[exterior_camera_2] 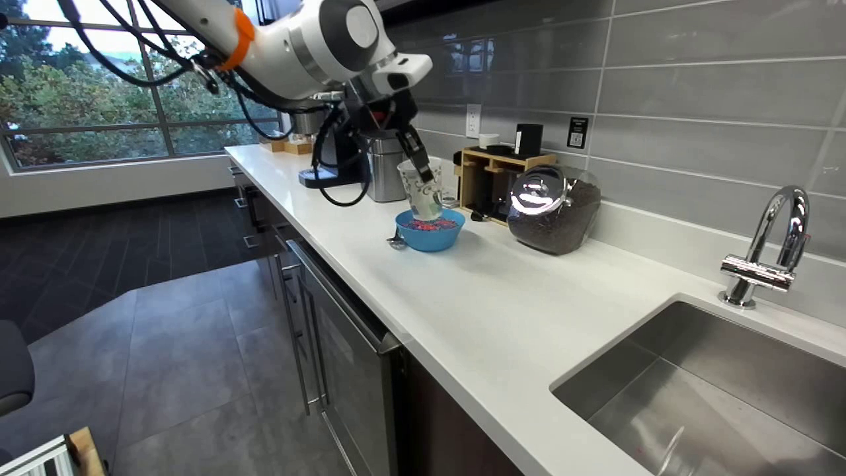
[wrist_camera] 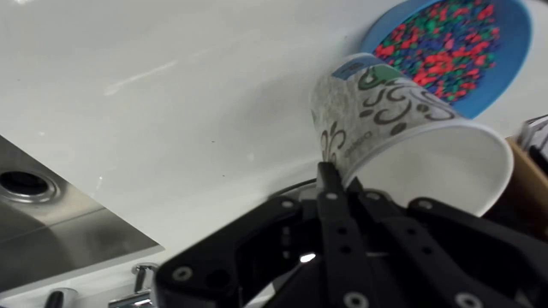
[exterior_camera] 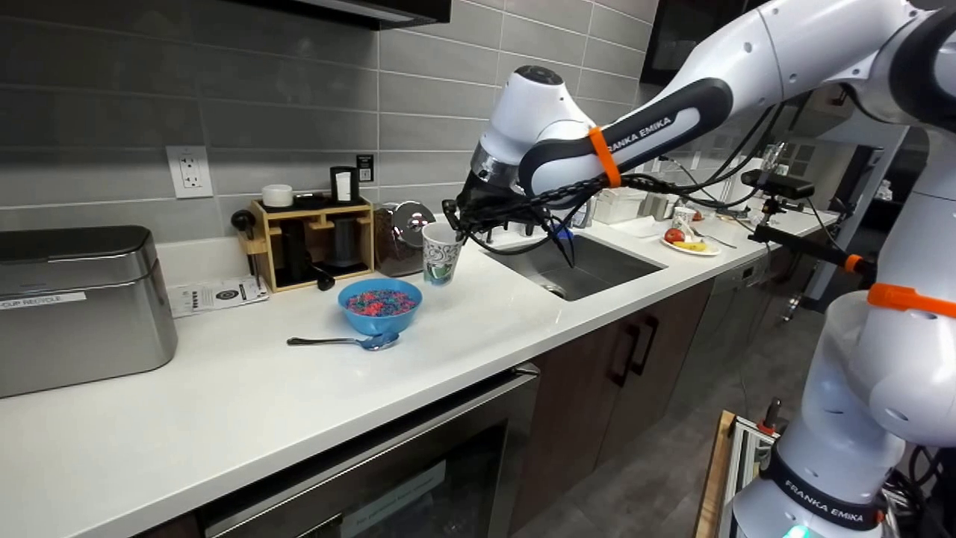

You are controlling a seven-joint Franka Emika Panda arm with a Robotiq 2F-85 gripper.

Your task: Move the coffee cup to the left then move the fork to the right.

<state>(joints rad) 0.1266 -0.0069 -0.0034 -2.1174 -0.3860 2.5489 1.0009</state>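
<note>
The coffee cup [exterior_camera: 441, 258] is whitish with dark swirls and a green mark. My gripper [exterior_camera_2: 423, 173] is shut on its rim, one finger outside and one inside, as the wrist view [wrist_camera: 342, 177] shows. The cup hangs upright or slightly tilted just above the counter, right beside the blue bowl [exterior_camera: 379, 323]. The cup also shows in an exterior view [exterior_camera_2: 423, 201] and the wrist view [wrist_camera: 376, 105]. The fork [exterior_camera: 340, 341], a slender metal utensil whose head looks rounded like a spoon, lies before the bowl. Its head shows in an exterior view [exterior_camera_2: 396, 242]; it is out of the wrist view.
The blue bowl holds red, blue and green bits. A glass jar [exterior_camera_2: 558, 218] and a wooden organizer [exterior_camera: 267, 250] stand along the wall. A steel box [exterior_camera: 82, 329] stands at the counter's far end. A sink [exterior_camera: 597, 273] and a plate with fruit [exterior_camera: 706, 252] lie the other way.
</note>
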